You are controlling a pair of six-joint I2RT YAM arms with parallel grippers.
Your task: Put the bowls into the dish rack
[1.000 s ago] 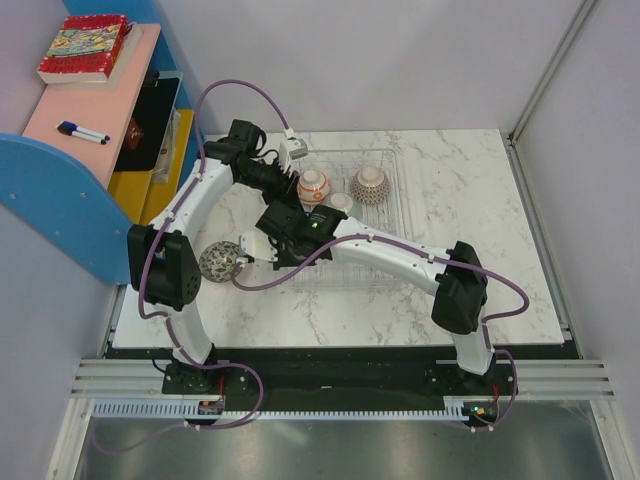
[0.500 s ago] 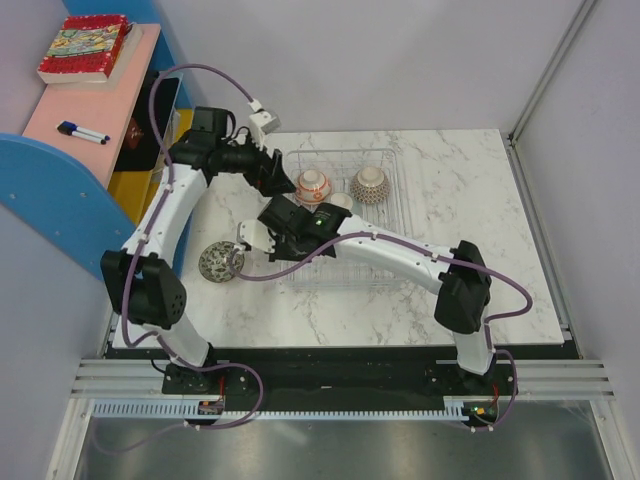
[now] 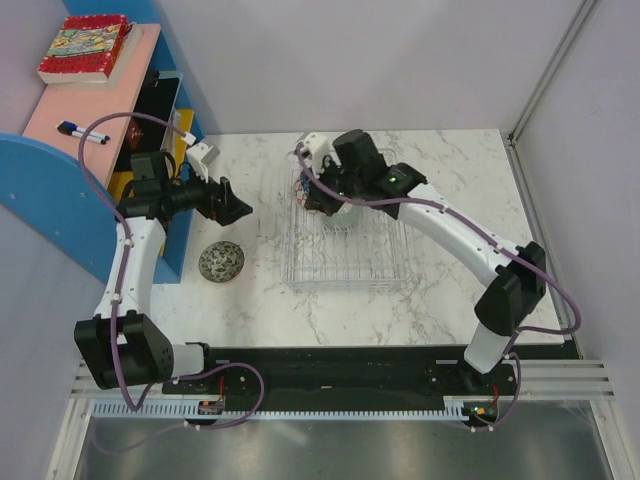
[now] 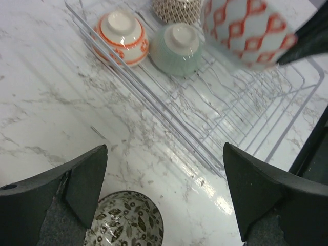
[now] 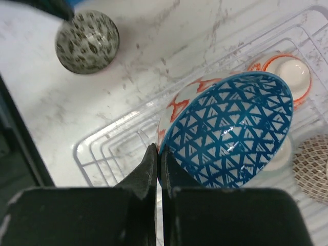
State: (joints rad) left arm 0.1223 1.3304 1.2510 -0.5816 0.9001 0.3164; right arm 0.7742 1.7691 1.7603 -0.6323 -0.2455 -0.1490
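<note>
Swung apart from the left arm, the right gripper pinches the rim of a blue-latticed ceramic bowl above the silver wire dish rack; the left gripper gapes wide, empty. Lowering slowly beside the upturned bowls seems best.

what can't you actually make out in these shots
- Top view: bowls in the dish rack, hidden under the right arm.
- Left wrist: brown patterned bowl, cut by the top edge.
- Right wrist: green bowl, mostly behind the held bowl.
</note>
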